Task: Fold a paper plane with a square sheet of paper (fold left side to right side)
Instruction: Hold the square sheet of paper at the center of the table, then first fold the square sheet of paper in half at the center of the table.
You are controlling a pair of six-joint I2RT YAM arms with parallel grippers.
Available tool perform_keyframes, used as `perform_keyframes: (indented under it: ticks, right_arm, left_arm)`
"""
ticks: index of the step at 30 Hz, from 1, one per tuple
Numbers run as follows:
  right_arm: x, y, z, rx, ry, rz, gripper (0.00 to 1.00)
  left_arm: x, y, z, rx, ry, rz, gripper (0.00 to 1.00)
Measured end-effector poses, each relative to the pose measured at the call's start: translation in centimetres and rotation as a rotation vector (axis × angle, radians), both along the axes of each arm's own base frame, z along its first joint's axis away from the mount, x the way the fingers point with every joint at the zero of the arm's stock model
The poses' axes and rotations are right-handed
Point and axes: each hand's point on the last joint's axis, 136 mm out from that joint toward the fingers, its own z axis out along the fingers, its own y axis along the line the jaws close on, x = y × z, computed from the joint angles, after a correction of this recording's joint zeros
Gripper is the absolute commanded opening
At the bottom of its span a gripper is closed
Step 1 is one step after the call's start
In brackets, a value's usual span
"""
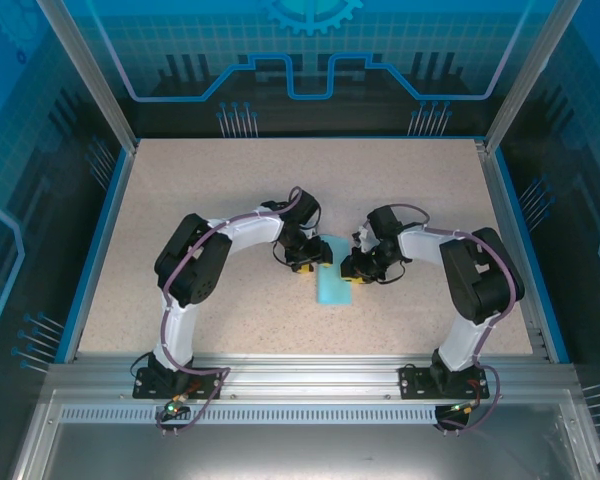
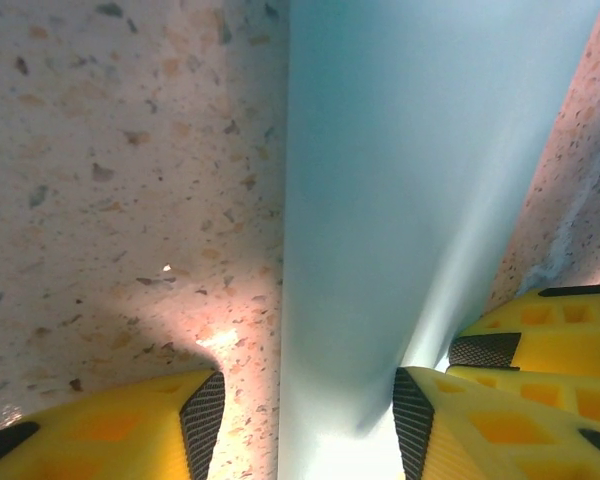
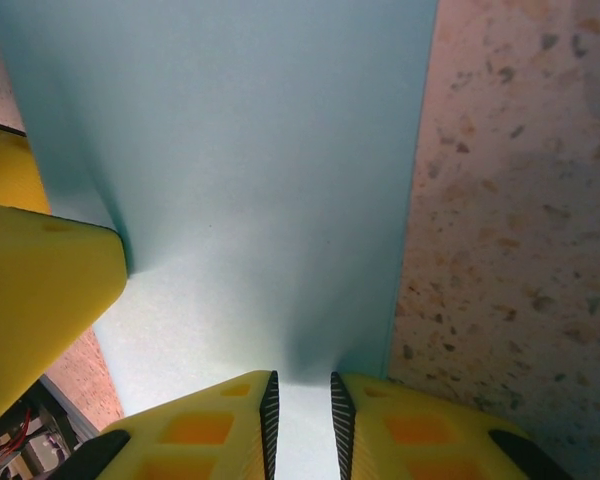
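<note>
1. Where it is: the square sheet of paper lies mid-table, betw. the tips of the two arms. From above it reads as a strip, longer near-to-far than wide. We judge the left-to-right fold is underway or nearly done.
2. Left fingers: spread apart, straddling a raised ridge of the paper. One pad touches the sheet. The other stands clear, w/ bare table showing betw. it and the paper. We read that as released, not gripping.
3. Right fingers: drawn close together, w/ paper running into the narrow gap. We take that as part open over the sheet, not pinching it.
4. Handling: v. light, thin and floppy. In the left wrist view it bows up in a soft curve instead of lying flat. It has no stiffness to push against, and it'll prob. slide on the smooth speckled table if pressed from one side only. Creases are permanent, so a misplaced press spoils the fold.
5. Where to hold: a shallow pinch at an edge or corner, w/ the other fingers pinning the flat part as an anchor. Avoid grabbing mid-sheet, since it would crumple.
6. Risk: each wrist view shows the other arm's yellow finger just beside the paper, so the tips could bump.
</note>
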Motion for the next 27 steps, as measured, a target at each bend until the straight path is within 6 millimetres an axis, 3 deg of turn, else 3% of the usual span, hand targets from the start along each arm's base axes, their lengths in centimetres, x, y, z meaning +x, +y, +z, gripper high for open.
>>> perform_keyframes:
  ticks: [8,13,16,21,27]
  right_arm:
    - [0.0,0.0,-0.1,-0.006,0.008,0.005,0.24]
    - [0.0,0.0,-0.1,-0.007,0.012,0.005,0.24]
    - [0.0,0.0,-0.1,-0.008,0.013,0.005,0.24]
    - [0.0,0.0,-0.1,-0.008,0.014,0.005,0.24]
    - [0.0,0.0,-0.1,-0.008,0.014,0.005,0.24]
  left_arm:
    - [0.0,1.0,1.7,0.023,-0.062,-0.009,0.62]
    - [0.6,0.4,5.3,-0.048,-0.137,-0.014,0.49]
    - [0.8,-0.8,6.3,-0.117,-0.153,-0.03,0.43]
    - [0.3,-2.9,6.5,-0.206,-0.138,-0.072,0.41]
    - [-0.6,-3.9,3.7,-0.204,-0.079,-0.098,0.4]
